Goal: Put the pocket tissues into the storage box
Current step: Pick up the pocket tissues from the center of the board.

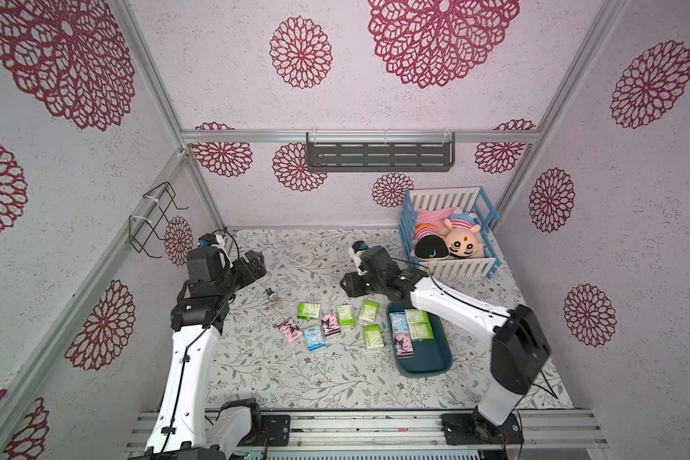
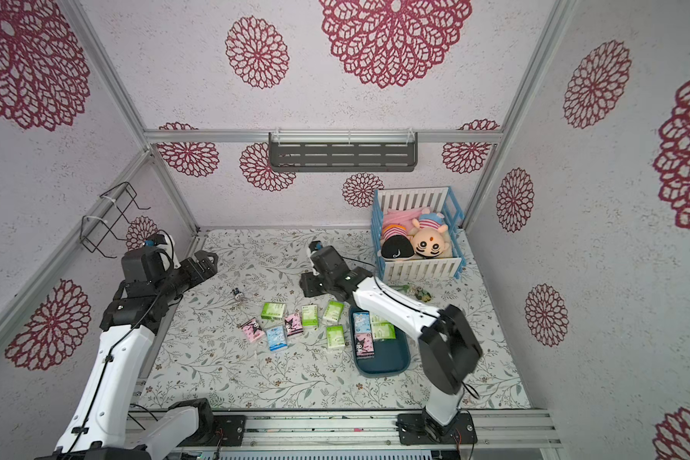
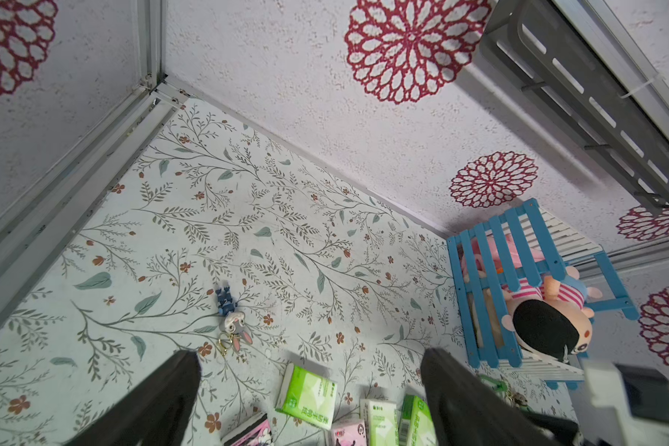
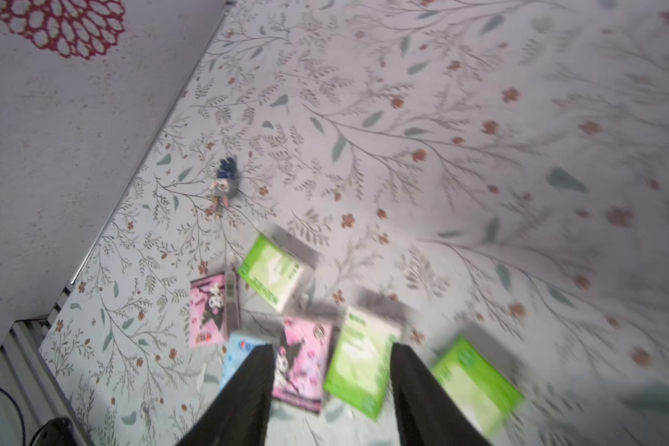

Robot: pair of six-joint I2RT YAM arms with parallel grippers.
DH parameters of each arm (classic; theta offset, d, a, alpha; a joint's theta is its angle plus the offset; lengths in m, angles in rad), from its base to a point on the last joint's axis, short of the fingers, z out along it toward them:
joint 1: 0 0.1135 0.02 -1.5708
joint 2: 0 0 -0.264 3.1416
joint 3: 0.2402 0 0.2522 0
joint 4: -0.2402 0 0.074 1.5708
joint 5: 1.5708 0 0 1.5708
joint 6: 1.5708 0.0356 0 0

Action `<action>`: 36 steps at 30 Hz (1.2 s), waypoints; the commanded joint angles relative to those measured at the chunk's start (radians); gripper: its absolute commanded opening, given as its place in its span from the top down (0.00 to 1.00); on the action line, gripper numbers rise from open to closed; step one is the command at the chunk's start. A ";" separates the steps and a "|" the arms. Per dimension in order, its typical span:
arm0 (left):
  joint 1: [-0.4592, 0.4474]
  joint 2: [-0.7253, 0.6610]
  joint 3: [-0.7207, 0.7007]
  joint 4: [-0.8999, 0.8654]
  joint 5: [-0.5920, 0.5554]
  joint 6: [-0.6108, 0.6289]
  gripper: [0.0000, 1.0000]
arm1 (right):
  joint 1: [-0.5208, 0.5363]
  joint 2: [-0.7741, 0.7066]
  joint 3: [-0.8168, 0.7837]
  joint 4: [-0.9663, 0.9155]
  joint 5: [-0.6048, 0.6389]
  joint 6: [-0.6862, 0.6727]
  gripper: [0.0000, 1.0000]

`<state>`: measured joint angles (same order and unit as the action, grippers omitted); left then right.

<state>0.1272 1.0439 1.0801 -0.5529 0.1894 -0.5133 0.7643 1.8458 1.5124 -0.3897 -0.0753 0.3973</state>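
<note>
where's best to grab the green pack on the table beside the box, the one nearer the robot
Come straight down and pinch the green pack mid-length across its two long edges: it lies flat, and that is its narrow width. The table is bare on the side away from the box. The gap on the box side looks tight, so centre carefully.

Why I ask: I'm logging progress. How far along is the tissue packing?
Done: four pocket tissues lie in the storage box. In hand: nothing. The right gripper is open and empty near the loose packs, and the left gripper is open and empty too. Left: seven packs on the table, four green, two pink and one light blue.
</note>
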 commanded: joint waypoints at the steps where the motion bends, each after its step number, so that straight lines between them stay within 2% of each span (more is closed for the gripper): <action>1: 0.002 -0.030 -0.031 -0.003 0.012 0.004 0.03 | 0.046 0.198 0.196 -0.027 -0.052 -0.051 0.44; 7: 0.002 -0.032 -0.046 0.017 0.025 -0.022 0.03 | 0.094 0.503 0.584 -0.240 -0.050 -0.081 0.43; 11: -0.001 -0.032 -0.054 0.034 0.051 -0.043 0.03 | 0.116 0.607 0.713 -0.328 -0.017 -0.107 0.42; 24: -0.012 -0.042 -0.044 0.020 0.030 -0.031 0.03 | 0.130 0.601 0.680 -0.351 0.016 -0.129 0.43; 28: -0.013 -0.046 -0.040 0.018 0.032 -0.037 0.03 | 0.129 0.575 0.628 -0.311 -0.033 -0.131 0.44; 31: -0.016 -0.048 -0.035 0.018 0.031 -0.042 0.03 | 0.129 0.570 0.593 -0.296 -0.047 -0.118 0.49; 36: -0.017 -0.049 -0.016 0.011 0.022 -0.033 0.03 | 0.130 0.558 0.555 -0.274 -0.038 -0.112 0.79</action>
<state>0.1169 1.0061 1.0378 -0.5449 0.2195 -0.5514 0.8925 2.4462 2.0888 -0.6430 -0.1276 0.2947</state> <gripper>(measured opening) 0.971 0.251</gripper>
